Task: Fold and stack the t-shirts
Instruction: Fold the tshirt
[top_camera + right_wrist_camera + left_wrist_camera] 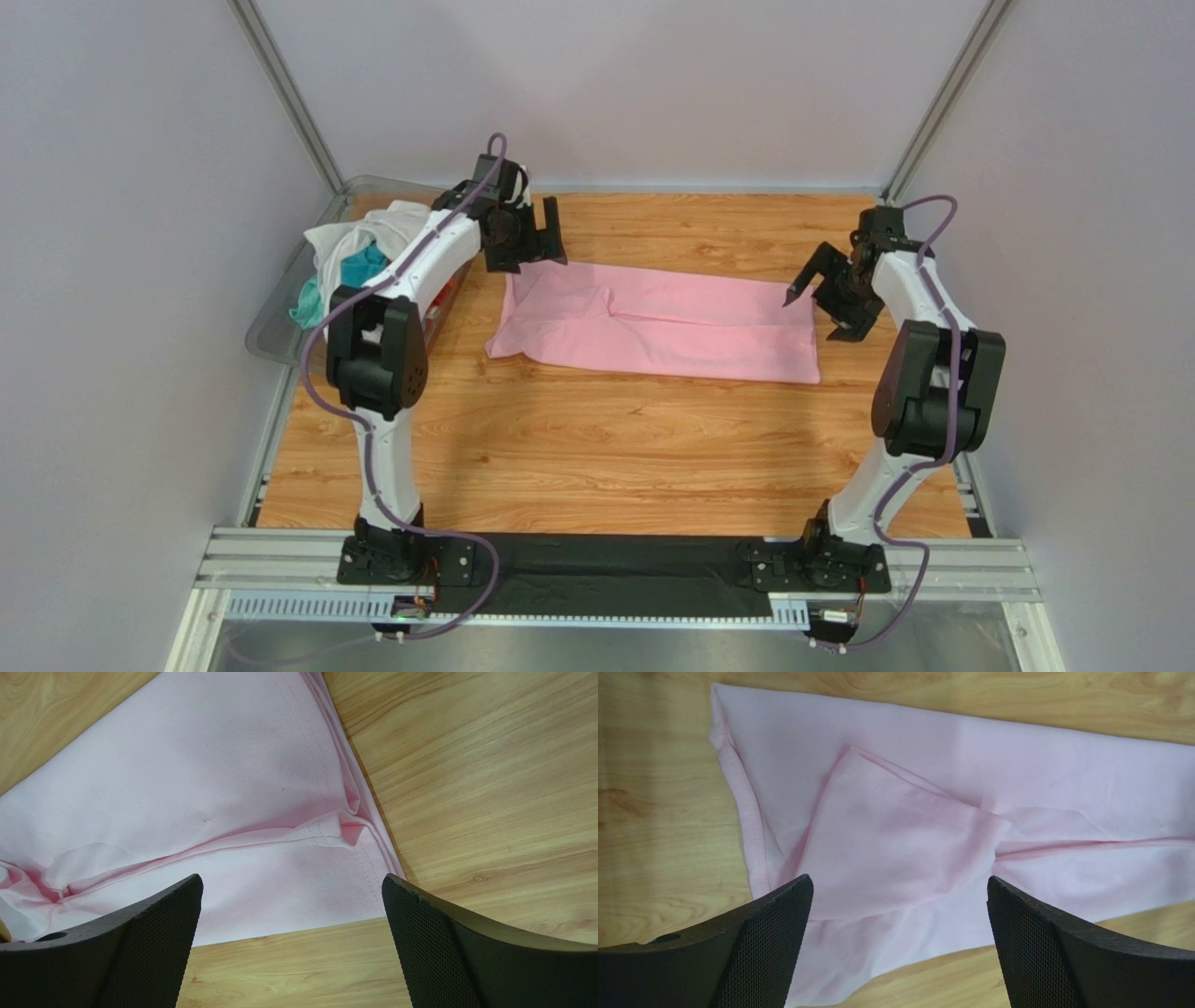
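A pink shirt lies flat on the wooden counter, folded lengthwise into a long band, with one sleeve turned in over its left end and a crease running along its middle to the stitched hem at the right. Above the shirt's left end the left hand hangs released, fingers spread wide with nothing between them; the right hand hangs the same way at the shirt's right end, empty. Plain grey walls enclose the counter. Left of the pink shirt, a clear bin holds a white shirt heaped over a teal shirt
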